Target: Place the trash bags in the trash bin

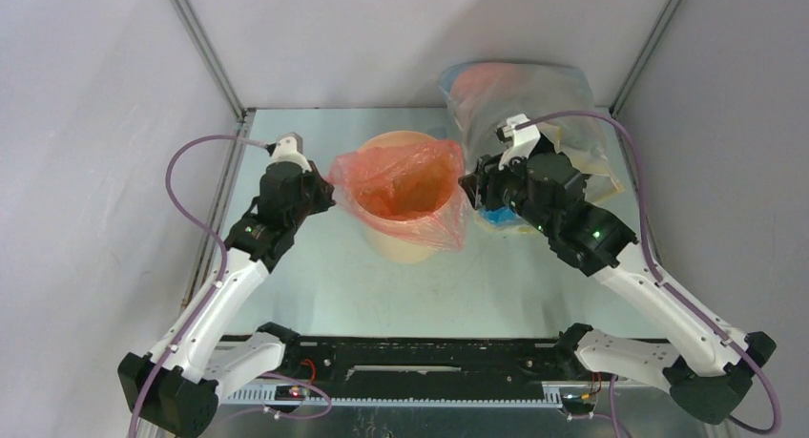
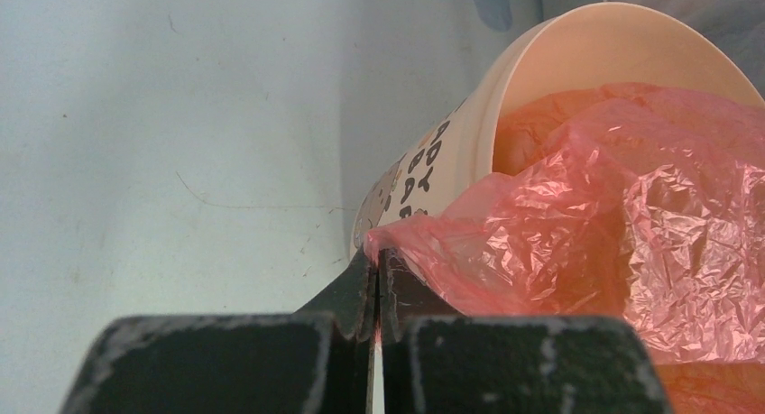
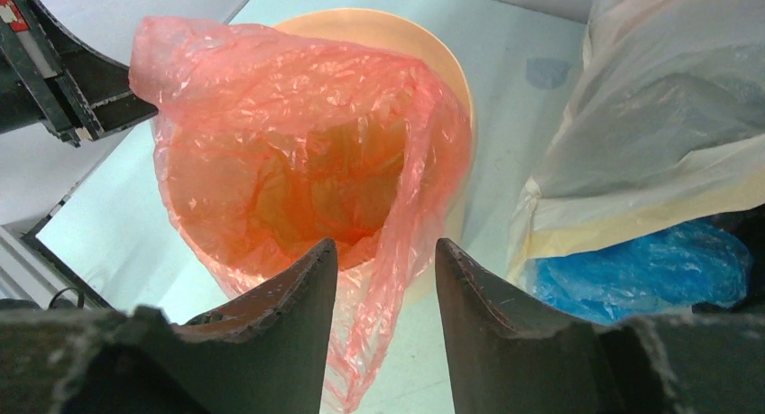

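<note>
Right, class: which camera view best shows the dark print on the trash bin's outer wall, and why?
The left wrist view: the trash bin appears side-on, dark letters legible on the wall. Top external looks down at rim and red bag; right wrist sees mostly the bag-lined inside. Neither shows print.

Plain grey walls (image 1: 401, 37) and metal corner posts (image 1: 205, 47) enclose a scuffed pale green tabletop (image 1: 315, 276).

The red trash bag (image 2: 613, 216) covers part of the lettering (image 2: 419, 166) on the trash bin (image 2: 541, 62), my right gripper (image 1: 469, 185) hides most of the blue bundle (image 1: 496, 219), and the frame edge crops the clear bag (image 3: 668, 98).
</note>
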